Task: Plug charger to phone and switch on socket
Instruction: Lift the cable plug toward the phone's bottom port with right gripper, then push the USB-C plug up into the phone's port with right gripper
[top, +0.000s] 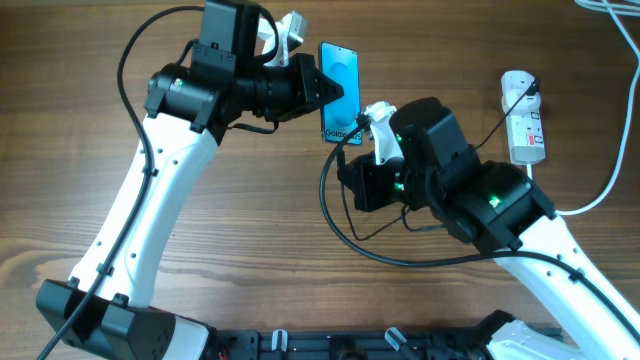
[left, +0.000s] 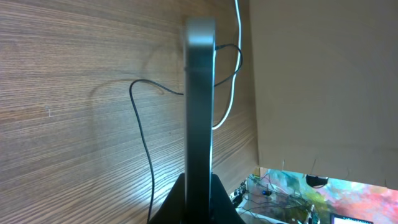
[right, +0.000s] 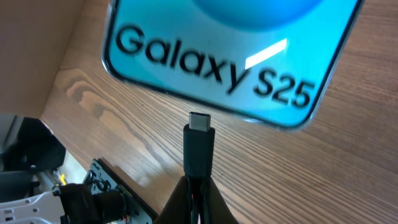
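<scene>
The phone (top: 340, 75) has a cyan screen and black lettering reading "Galaxy S25". My left gripper (top: 335, 92) is shut on its long edge and holds it above the table; in the left wrist view the phone (left: 200, 106) shows edge-on between the fingers (left: 200, 199). My right gripper (right: 199, 186) is shut on the charger's black plug (right: 199, 146). Its silver tip points at the phone's bottom edge (right: 261, 121) with a small gap. The thin black cable (top: 345, 230) loops back to the socket (top: 525, 115), a white power strip at right with a black plug in it.
A white lead (top: 600, 190) runs from the socket off the right edge. The thin black cable (left: 144, 143) and a white cable (left: 227, 93) lie on the wood beyond the phone. The table's far edge (left: 255, 124) meets a beige wall.
</scene>
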